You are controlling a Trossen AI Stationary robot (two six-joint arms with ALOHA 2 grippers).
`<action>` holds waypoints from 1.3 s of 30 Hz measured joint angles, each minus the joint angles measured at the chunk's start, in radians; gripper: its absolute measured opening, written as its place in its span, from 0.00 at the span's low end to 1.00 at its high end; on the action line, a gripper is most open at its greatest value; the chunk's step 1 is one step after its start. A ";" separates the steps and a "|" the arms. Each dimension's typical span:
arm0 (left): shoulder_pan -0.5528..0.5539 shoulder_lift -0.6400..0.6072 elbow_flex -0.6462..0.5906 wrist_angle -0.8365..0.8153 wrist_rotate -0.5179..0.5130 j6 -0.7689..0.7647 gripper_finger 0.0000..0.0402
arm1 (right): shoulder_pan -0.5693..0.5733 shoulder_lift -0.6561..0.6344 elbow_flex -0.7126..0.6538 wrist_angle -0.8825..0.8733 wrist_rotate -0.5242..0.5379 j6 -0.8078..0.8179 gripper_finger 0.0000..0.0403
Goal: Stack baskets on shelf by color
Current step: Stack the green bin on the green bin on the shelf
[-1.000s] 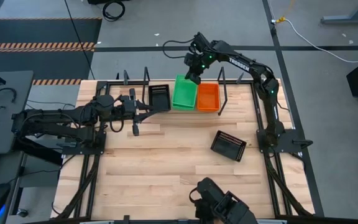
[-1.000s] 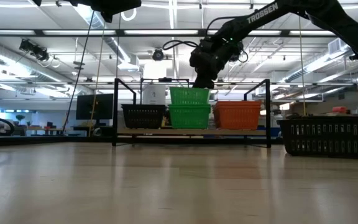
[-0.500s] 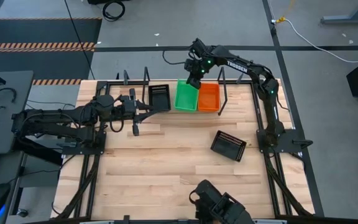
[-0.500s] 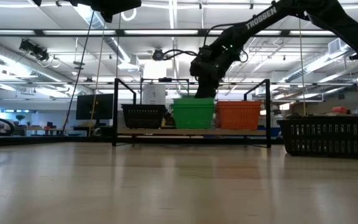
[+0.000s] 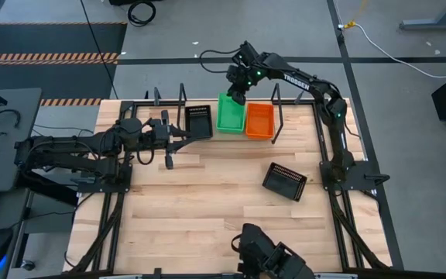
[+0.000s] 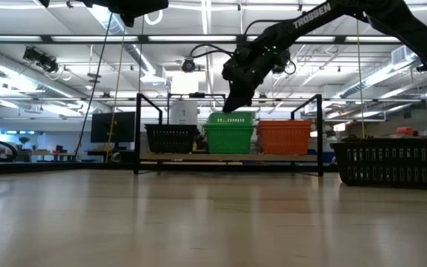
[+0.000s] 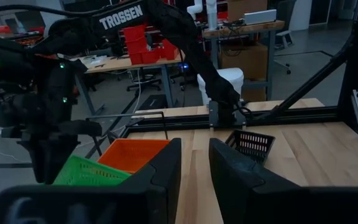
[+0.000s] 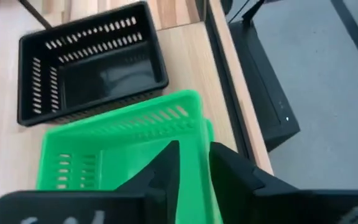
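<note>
The right gripper (image 5: 238, 85) is positioned above the far edge of the green baskets (image 5: 231, 114) on the shelf (image 5: 178, 106). In the right wrist view its fingers (image 8: 166, 163) stand narrowly apart directly over the rim of the top green basket (image 8: 120, 146); whether they touch that rim cannot be told. In the low view the right gripper (image 6: 232, 100) is just above the green stack (image 6: 229, 132), with no gap visible between the fingertips and the top rim.

Shelf contents, high view:
- A black basket (image 5: 199, 121) occupies the left position.
- The green baskets occupy the middle position, nested one inside another; the exact count cannot be told.
- An orange basket (image 5: 259, 121) occupies the right position, just beside the green one.

A second black basket (image 5: 285, 181) lies on the tabletop (image 5: 207, 209), well apart from the shelf, toward the right arm's base, turned at an angle to the table edges.

The left gripper (image 5: 178, 136) waits near the table's left side, pointing toward the black basket on the shelf. In the left wrist view its fingers (image 7: 160, 171) are narrowly parted with nothing between them
</note>
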 joint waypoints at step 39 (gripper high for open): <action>0.000 0.000 0.000 0.000 0.000 0.000 0.22 | 0.191 -0.035 -0.024 -0.129 0.186 -0.082 0.30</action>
